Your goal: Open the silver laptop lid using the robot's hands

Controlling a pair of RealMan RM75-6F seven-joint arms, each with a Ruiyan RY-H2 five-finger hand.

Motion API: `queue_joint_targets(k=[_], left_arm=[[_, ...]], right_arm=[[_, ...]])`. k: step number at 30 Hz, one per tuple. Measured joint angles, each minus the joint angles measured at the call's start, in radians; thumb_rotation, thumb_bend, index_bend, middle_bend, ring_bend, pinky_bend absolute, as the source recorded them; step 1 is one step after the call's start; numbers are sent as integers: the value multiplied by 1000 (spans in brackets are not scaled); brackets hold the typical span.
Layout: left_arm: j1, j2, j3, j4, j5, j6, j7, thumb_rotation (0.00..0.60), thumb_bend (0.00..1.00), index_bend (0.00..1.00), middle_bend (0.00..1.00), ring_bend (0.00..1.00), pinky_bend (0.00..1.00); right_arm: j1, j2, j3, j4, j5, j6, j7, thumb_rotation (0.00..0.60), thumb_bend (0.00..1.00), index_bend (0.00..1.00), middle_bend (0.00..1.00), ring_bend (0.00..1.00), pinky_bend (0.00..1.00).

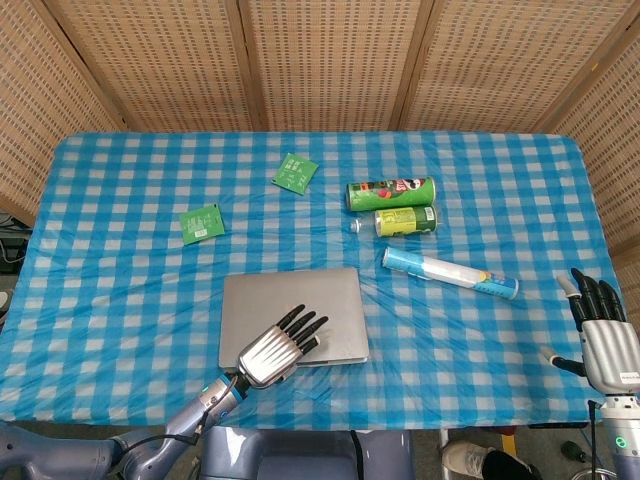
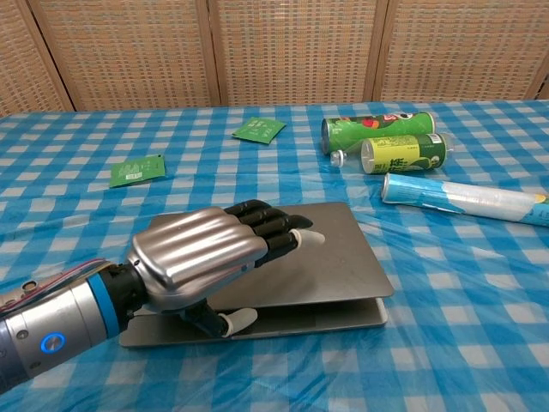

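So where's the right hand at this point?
The right hand shows only in the head view, at the far right edge over the table's right side, fingers apart and holding nothing, well away from the laptop; the blue tube is nearest.

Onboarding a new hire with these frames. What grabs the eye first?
The left hand near the table's front edge, fingers over the silver laptop lid and thumb tucked under its front lip, with the lid raised a crack off the base. Behind it to the right lie a green can, a clear bottle with a green label and a light blue tube on the blue checked cloth. The right hand is open at the far right edge.
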Motion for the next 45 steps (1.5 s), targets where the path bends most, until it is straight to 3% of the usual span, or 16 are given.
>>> queue_joint_targets(k=[16, 33, 37, 39, 41, 43, 45], left_arm=[[-16, 13, -129, -16, -56, 94, -61, 600, 516, 0, 0, 0, 0], [-27, 8, -120, 72, -151, 63, -60, 600, 514, 0, 0, 0, 1], [-33, -5, -122, 91, -152, 66, -82, 600, 514, 92, 11, 88, 157], [-35, -8, -121, 98, -138, 76, -94, 600, 525, 195, 54, 157, 228], [-38, -9, -120, 107, -121, 90, -104, 600, 542, 280, 112, 212, 277], [-43, -8, -121, 114, -117, 96, -104, 600, 545, 318, 145, 242, 310], [-46, -7, -124, 116, -122, 96, -102, 600, 545, 342, 167, 261, 329]], right_arm=[[5, -3, 2, 5, 12, -15, -2, 600, 0, 61, 0, 0, 0], [10, -12, -3, 5, 12, -25, -26, 600, 0, 81, 0, 0, 0], [13, -18, -5, 7, 3, -25, -21, 600, 10, 160, 14, 0, 0], [18, -22, -9, 9, -10, -29, -14, 600, 104, 194, 50, 0, 0], [27, -26, -14, 14, -34, -32, -8, 600, 308, 230, 109, 1, 14], [37, -30, -20, 22, -63, -34, -7, 600, 454, 261, 161, 24, 74], [51, -35, -31, 29, -106, -37, -4, 600, 539, 285, 200, 61, 141]])
